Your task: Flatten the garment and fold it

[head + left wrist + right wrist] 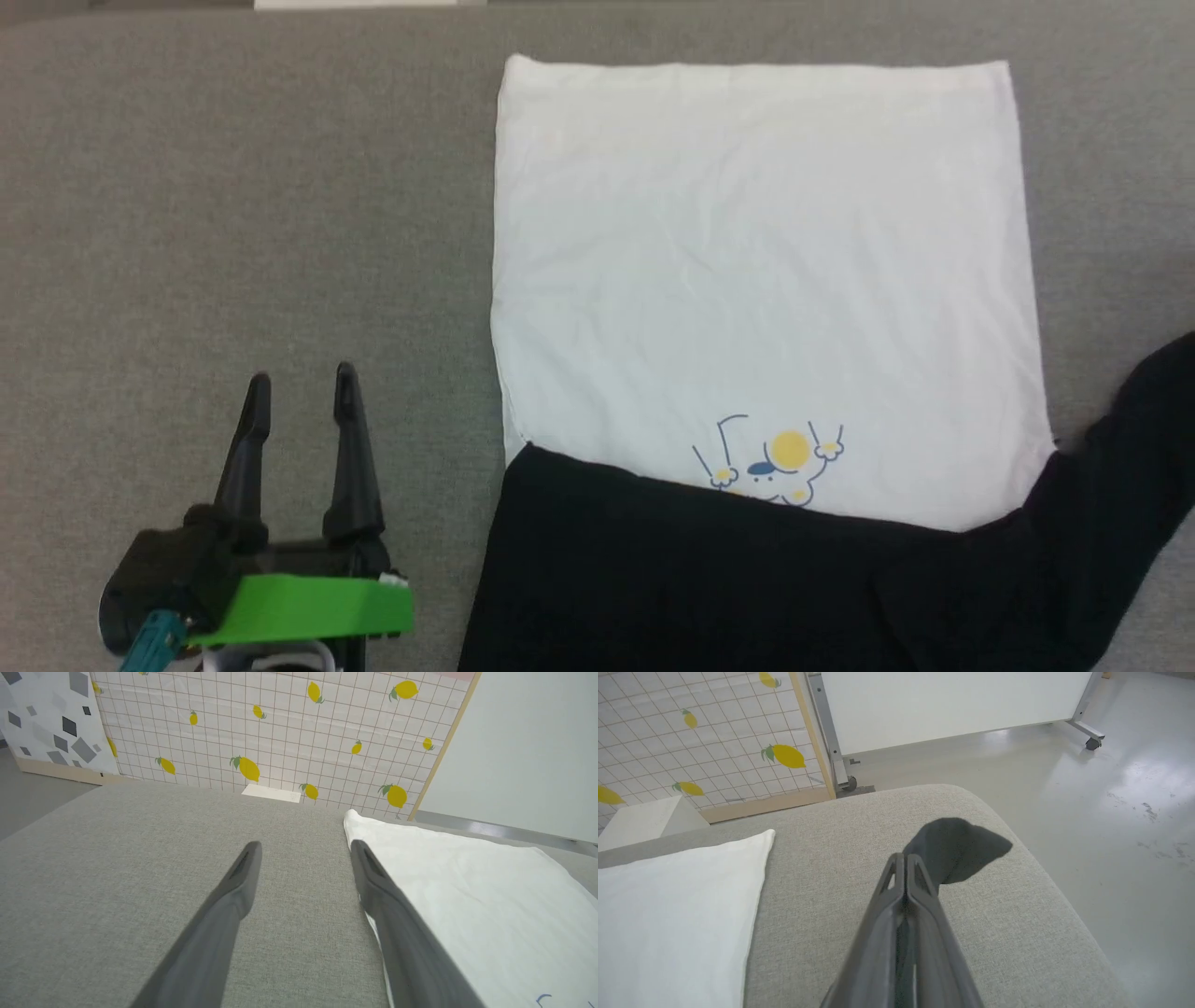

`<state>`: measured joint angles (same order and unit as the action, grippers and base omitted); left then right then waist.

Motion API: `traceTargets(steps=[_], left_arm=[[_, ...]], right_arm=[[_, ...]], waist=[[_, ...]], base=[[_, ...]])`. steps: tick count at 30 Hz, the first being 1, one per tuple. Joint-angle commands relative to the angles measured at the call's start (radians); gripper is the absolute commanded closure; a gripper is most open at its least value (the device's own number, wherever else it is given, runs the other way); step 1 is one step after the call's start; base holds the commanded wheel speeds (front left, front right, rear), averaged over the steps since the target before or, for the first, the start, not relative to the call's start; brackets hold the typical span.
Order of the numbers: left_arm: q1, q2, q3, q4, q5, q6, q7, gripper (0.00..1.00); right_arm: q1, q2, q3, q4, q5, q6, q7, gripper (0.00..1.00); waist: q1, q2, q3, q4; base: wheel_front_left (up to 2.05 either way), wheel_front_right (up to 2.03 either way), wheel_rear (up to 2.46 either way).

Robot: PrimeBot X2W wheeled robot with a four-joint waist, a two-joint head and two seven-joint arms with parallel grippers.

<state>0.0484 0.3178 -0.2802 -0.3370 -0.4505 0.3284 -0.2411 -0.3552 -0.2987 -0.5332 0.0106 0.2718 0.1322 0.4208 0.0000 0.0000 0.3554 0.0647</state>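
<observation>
The garment [756, 261] lies spread on the grey cushion, its white body flat with the hem at the far end. The yellow-and-blue print [775, 457] sits near me. One black sleeve [653, 569] lies folded across the near part. The other black sleeve [1120, 467] stretches off to the right. My left gripper [301, 383] is open and holds nothing, moving in the air left of the white edge [467, 896] over bare cushion [306, 847]. My right gripper [902, 857] is shut, with the black sleeve end [962, 847] sticking out past its tips.
The grey cushion [233, 187] has wide free room on the left. Its rounded right edge drops to a shiny floor [1111, 812]. A lemon-print grid panel [280, 728] and a white wheeled board [948, 704] stand behind it.
</observation>
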Motion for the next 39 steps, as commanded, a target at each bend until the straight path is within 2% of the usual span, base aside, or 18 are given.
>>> traceTargets(steps=[1, 12, 22, 30, 39], left_arm=[[0.020, 0.010, 0.007, -0.006, -0.006, 0.008, 0.001, 0.00], [0.097, 0.033, 0.027, -0.044, -0.023, 0.030, 0.022, 0.00], [0.158, 0.043, 0.039, -0.074, -0.033, 0.051, 0.031, 0.00], [0.168, 0.048, 0.042, -0.086, -0.036, 0.056, 0.039, 0.00], [0.153, 0.049, 0.028, -0.080, -0.035, 0.057, 0.053, 0.00]], right_arm=[[0.039, 0.018, -0.023, -0.027, -0.005, -0.002, -0.010, 1.00], [0.242, 0.171, -0.205, -0.218, 0.019, -0.002, -0.037, 1.00], [0.296, 0.180, -0.299, -0.299, 0.021, -0.002, -0.025, 1.00], [0.285, 0.147, -0.207, -0.327, 0.038, -0.002, -0.033, 1.00], [0.236, 0.096, 0.063, -0.400, 0.069, -0.002, -0.020, 1.00]], waist=[[0.0000, 0.0000, -0.082, -0.028], [0.0000, 0.0000, -0.192, -0.067], [0.0000, 0.0000, -0.258, -0.066], [0.0000, 0.0000, -0.263, -0.046], [0.0000, 0.0000, -0.283, -0.015]], base=[[0.00, 0.00, 0.00], [0.00, 0.00, 0.00], [0.00, 0.00, 0.00], [0.00, 0.00, 0.00], [0.00, 0.00, 0.00]])
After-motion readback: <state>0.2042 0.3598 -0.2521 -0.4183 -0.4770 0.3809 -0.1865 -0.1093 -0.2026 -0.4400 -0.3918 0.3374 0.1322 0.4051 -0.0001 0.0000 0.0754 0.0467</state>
